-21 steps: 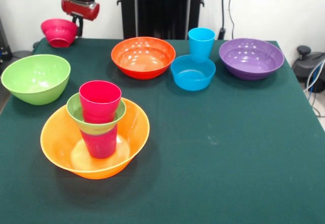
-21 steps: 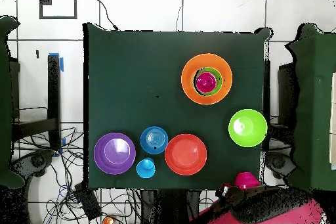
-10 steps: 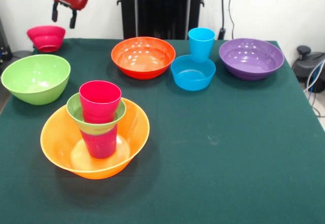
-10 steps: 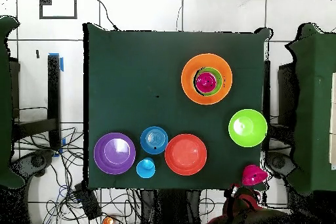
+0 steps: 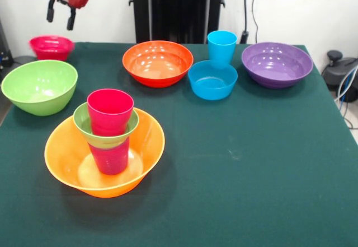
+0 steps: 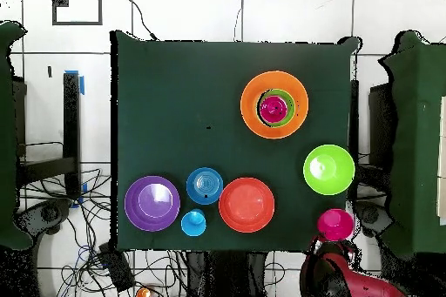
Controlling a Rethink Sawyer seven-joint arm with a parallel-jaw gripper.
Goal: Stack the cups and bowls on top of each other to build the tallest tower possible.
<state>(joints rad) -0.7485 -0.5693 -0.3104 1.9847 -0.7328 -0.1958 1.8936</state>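
Orange large bowl (image 5: 104,163) holds the tower (image 5: 109,130) (red-pink cup topmost). Beyond it sit the large green bowl (image 5: 39,86) and, at the desk (image 5: 251,163) corner, a small pink-red bowl (image 5: 51,47); above that, the hand (image 5: 60,16) hangs released, empty.

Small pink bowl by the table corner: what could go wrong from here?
The small pink bowl sits right at the table's edge, apart from the raised, open gripper; a nudge on the next approach could tip it off. The tower is already an odd mix: a small green bowl perched on a cup inside the orange bowl, with a pink cup on top. More weight may topple it.
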